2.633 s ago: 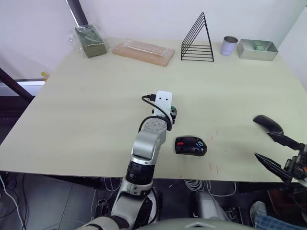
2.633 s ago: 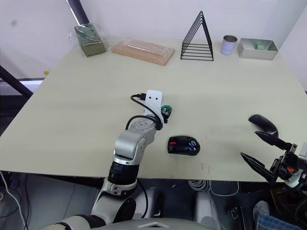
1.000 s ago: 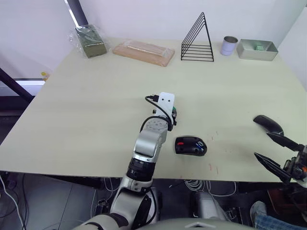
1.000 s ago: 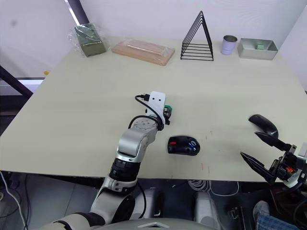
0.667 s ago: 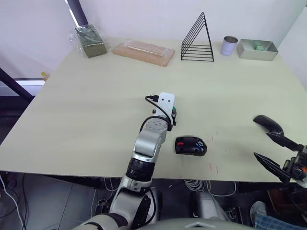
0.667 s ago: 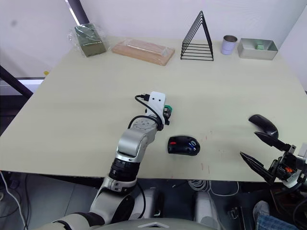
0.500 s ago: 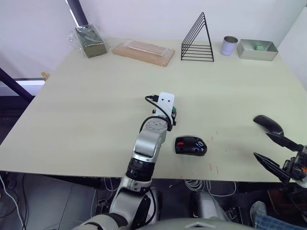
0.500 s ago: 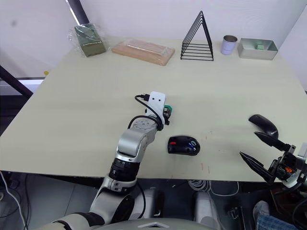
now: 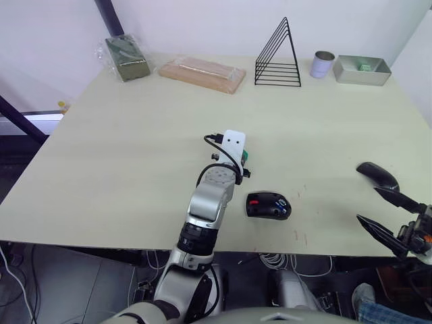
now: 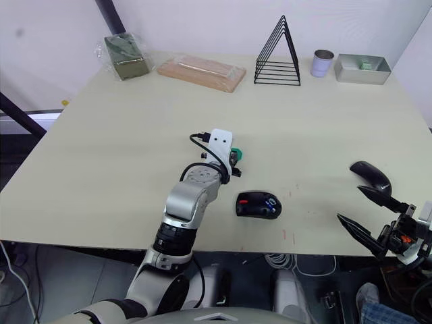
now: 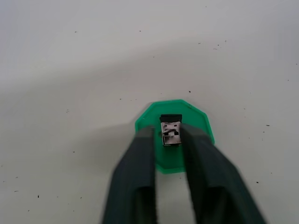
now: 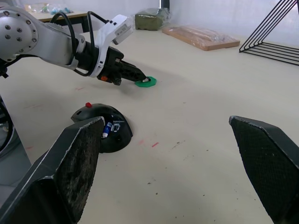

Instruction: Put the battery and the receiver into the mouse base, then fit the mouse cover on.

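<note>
The receiver (image 11: 171,132) is not yet pinched by the left gripper (image 11: 171,140) over the green disc (image 11: 196,122), and could be dropped if lifted carelessly; the right gripper (image 12: 173,154) is held wide.

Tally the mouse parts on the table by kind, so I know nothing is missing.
mouse base: 1
battery, in the base: 1
receiver, between the left gripper fingers over the green disc: 1
mouse cover: 1
Total: 4
</note>
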`<act>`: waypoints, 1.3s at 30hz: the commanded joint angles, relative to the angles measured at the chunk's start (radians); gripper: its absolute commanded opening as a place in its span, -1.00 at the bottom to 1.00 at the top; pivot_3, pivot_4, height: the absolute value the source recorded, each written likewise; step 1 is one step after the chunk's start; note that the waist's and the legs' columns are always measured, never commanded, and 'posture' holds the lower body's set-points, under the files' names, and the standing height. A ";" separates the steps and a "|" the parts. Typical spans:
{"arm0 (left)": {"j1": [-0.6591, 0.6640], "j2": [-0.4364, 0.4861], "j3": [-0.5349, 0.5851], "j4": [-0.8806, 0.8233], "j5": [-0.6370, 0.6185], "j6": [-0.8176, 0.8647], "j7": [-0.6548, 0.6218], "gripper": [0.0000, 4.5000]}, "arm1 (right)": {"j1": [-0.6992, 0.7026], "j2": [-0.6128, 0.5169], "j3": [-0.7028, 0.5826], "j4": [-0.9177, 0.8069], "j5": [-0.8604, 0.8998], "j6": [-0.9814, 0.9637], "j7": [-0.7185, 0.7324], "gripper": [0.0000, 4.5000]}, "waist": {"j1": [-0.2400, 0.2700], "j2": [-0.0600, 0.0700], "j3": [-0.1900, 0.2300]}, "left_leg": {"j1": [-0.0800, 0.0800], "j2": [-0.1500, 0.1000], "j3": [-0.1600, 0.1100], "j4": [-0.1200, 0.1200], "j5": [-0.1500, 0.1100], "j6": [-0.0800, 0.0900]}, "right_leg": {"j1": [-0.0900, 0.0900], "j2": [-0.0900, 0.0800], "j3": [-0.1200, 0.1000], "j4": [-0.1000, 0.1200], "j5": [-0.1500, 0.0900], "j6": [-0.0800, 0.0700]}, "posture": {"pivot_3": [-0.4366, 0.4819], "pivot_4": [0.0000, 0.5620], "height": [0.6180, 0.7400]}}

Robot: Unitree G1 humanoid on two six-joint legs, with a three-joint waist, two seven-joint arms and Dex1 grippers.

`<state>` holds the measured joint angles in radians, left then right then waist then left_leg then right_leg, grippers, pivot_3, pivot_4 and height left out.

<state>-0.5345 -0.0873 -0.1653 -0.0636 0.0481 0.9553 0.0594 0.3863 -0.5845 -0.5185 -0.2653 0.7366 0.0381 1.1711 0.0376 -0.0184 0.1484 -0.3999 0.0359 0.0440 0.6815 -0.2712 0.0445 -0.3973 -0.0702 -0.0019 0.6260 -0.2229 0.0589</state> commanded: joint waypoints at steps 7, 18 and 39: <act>-0.004 0.001 -0.007 -0.016 0.009 -0.007 -0.004 -0.57 | -0.003 0.000 -0.001 -0.036 0.013 -0.004 -0.001 1.00 | 0.000 0.000 0.000 | 0.000 0.000 0.000 0.000 0.000 0.000 | 0.000 0.000 0.000 0.000 0.000 0.000 | -0.05 -0.47 1.00; -0.010 0.017 -0.026 -0.015 0.023 0.020 -0.017 -0.57 | -0.005 0.003 0.005 -0.043 0.013 -0.002 -0.010 1.00 | 0.000 0.000 0.000 | 0.000 0.000 0.000 0.000 0.000 0.000 | 0.000 0.000 0.000 0.000 0.000 0.000 | -0.05 -0.47 1.00; -0.003 0.006 -0.012 -0.051 -0.006 0.005 -0.058 -0.57 | 0.009 0.006 0.008 -0.069 0.018 0.003 -0.030 1.00 | 0.000 0.000 0.000 | 0.000 0.000 0.000 0.000 0.000 0.000 | 0.000 0.000 0.000 0.000 0.000 0.000 | -0.05 -0.47 1.00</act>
<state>-0.5350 -0.0708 -0.1856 -0.0669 0.0524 0.9664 0.0048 0.3927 -0.5759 -0.4961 -0.3013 0.7364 0.0408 1.1462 0.0375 -0.0184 0.1484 -0.4000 0.0362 0.0440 0.6814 -0.2712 0.0445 -0.3975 -0.0704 -0.0020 0.6260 -0.2229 0.0589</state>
